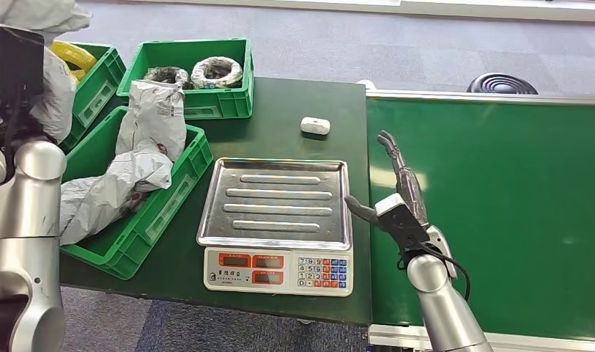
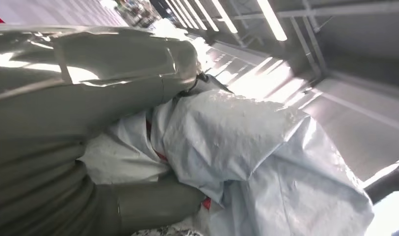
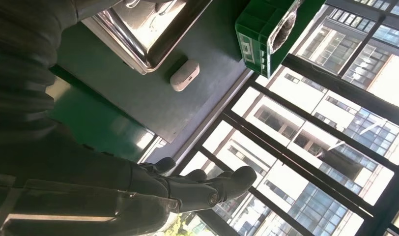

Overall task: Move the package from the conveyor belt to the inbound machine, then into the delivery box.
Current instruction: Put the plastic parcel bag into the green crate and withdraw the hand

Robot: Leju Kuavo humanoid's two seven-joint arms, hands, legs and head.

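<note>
Left hand (image 2: 89, 147) grips a grey package (image 2: 246, 147) raised far left, scale tray (image 1: 274, 202) and belt (image 1: 492, 213) bare, right hand (image 1: 398, 202) spread empty: weighing apparently done, only box drop left.

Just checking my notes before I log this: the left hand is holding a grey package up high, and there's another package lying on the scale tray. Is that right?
Not quite. The scale tray is bare, as the head view shows. The rest holds: the left hand grips a grey package, raised at the head view's upper left.
</note>
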